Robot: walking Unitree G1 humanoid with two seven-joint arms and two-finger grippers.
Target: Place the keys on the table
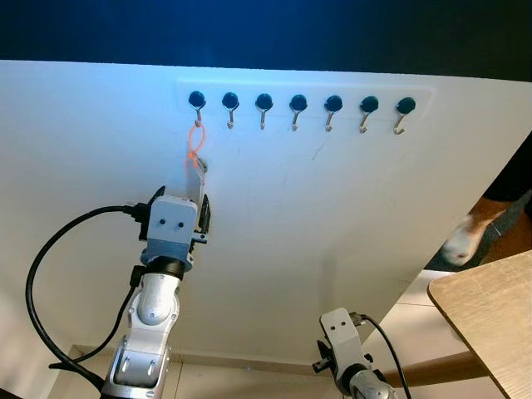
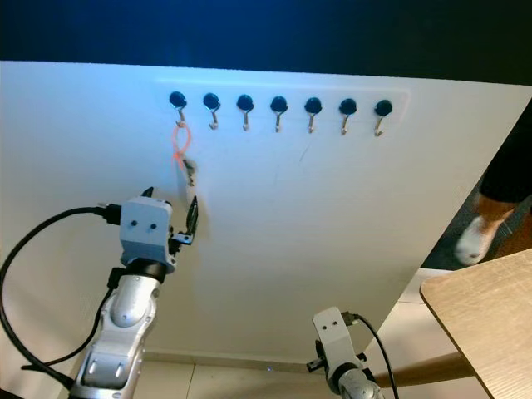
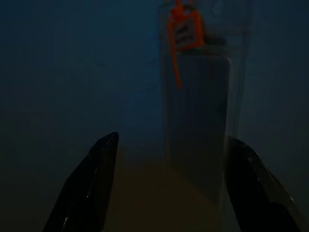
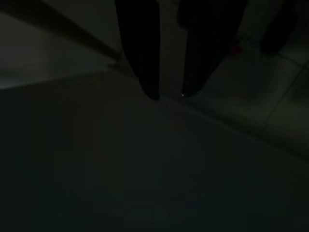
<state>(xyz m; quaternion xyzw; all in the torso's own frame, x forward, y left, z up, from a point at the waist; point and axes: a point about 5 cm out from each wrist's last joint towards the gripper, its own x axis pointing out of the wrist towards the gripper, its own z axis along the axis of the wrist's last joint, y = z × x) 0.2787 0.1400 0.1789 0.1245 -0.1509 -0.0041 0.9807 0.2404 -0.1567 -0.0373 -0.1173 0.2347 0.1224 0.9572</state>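
The keys [image 1: 198, 176] hang on the white wall from the leftmost hook [image 1: 197, 102] by an orange loop [image 1: 194, 145]. In the left wrist view they appear as a flat grey tag [image 3: 198, 121] with an orange cord [image 3: 181, 34]. My left gripper [image 3: 172, 138] is raised to the wall just below the keys and stands open, its fingers [image 3: 91, 188] on either side of the tag's lower end without gripping it. The wooden table [image 1: 490, 316] juts in at the lower right. My right gripper [image 4: 170, 94] hangs low over the floor, slightly open and holding nothing.
A rail of several hooks [image 1: 299, 104] runs along the wall, and the others are bare. A person's foot [image 1: 465, 241] is on the floor past the wall's right edge, behind the table. A black cable [image 1: 50, 249] loops off my left wrist.
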